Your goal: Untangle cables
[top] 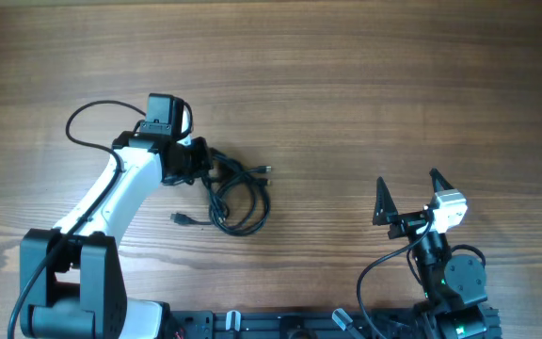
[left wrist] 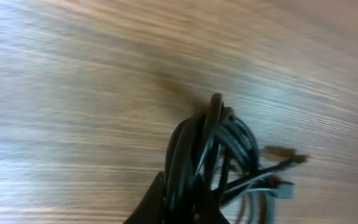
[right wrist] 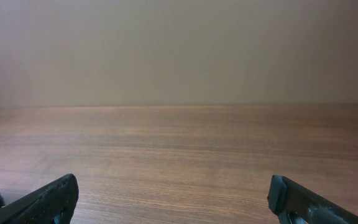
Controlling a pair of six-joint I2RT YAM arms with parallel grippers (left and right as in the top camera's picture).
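Overhead view: on the wooden table (top: 346, 75), the left pincer (top: 202, 162) is clamped onto the cables (top: 238, 202). The right pincer (top: 407, 179) gapes wide toward the far side of the table. The black tangle lies left of the table's middle.

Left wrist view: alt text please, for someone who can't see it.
A tangled bundle of thin black cables rises from the left gripper, which is shut on it at the bottom edge, with the wooden table behind. Two small plug ends stick out to the right; the picture is blurred.
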